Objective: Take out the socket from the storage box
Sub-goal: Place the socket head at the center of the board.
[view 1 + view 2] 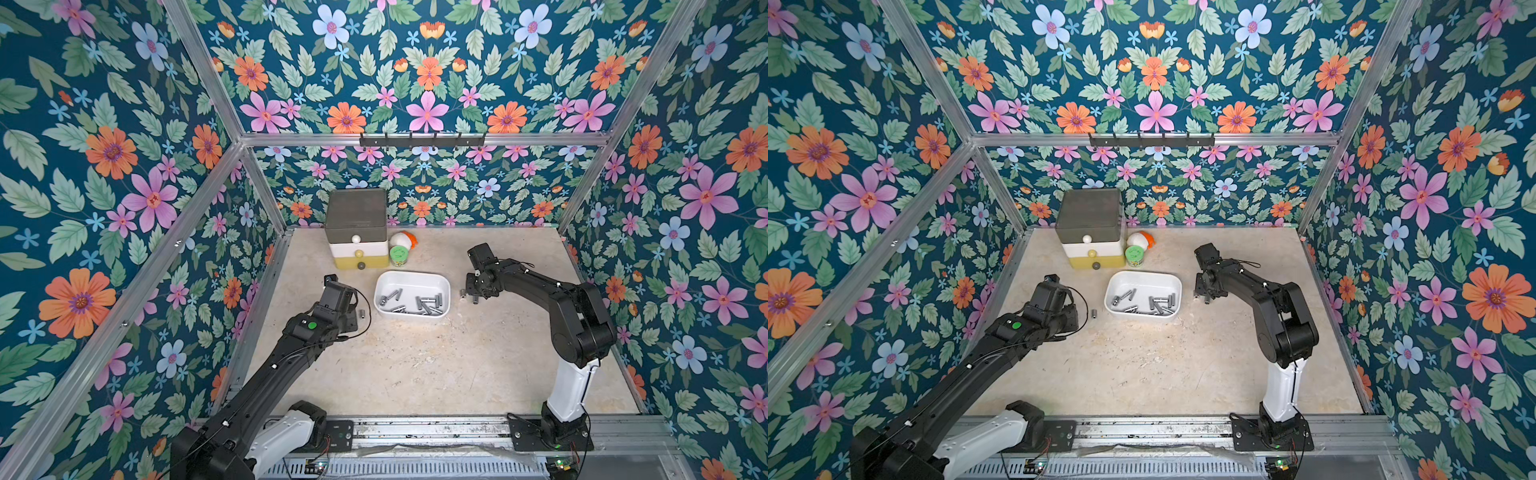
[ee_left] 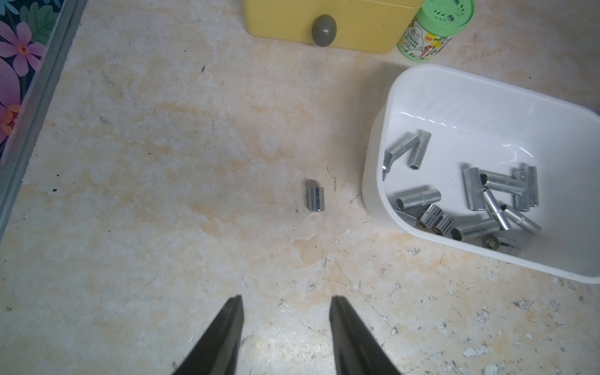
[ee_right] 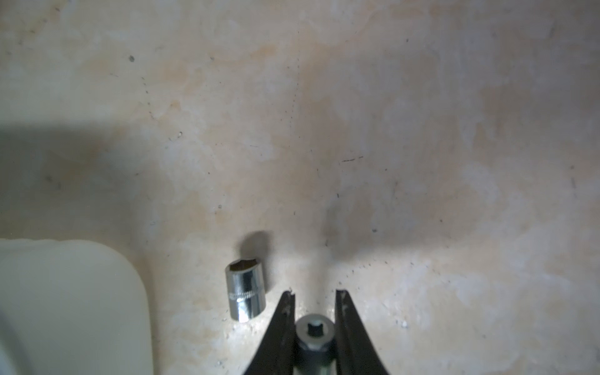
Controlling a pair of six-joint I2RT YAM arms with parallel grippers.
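Observation:
The storage box [image 1: 415,282], a shallow white tub, sits mid-table with several metal sockets [image 1: 419,305] lying in it, as the left wrist view [image 2: 487,107] also shows. My right gripper [image 3: 315,293] is just right of the box, low over the table, shut on a socket [image 3: 314,336] that points end-on at the camera. A loose short socket [image 3: 245,290] lies on the table between that gripper and the box corner [image 3: 65,292]. My left gripper [image 2: 287,298] stands open and empty left of the box. Another short socket [image 2: 316,198] lies on the table ahead of it.
A grey, white and yellow drawer tower [image 1: 357,224] stands behind the box by the back wall. A green-lidded canister [image 1: 400,254] and a white and orange object [image 1: 403,240] sit beside it. Floral walls with metal frame rails close in the table.

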